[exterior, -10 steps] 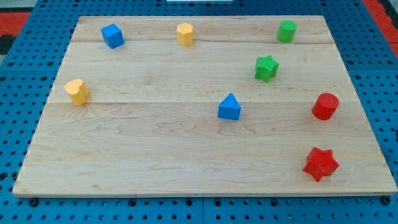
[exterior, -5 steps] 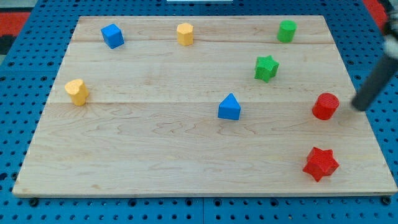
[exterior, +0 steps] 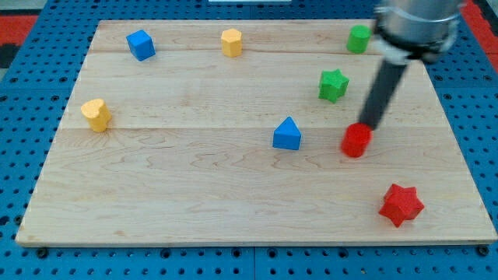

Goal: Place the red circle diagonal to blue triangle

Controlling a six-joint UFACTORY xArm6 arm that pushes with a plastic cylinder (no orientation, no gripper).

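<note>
The red circle sits on the wooden board, to the right of the blue triangle and slightly lower. My tip touches the red circle's upper right edge. The rod rises from there toward the view's top right, blurred by motion.
A green star lies above and left of my tip, and a green cylinder at the top right. A red star is at the lower right. A blue cube, a yellow block and a yellow heart lie to the left.
The rod came in from the right edge and moved left. The red circle slid left toward the blue triangle and slightly down. The other blocks stayed put.
</note>
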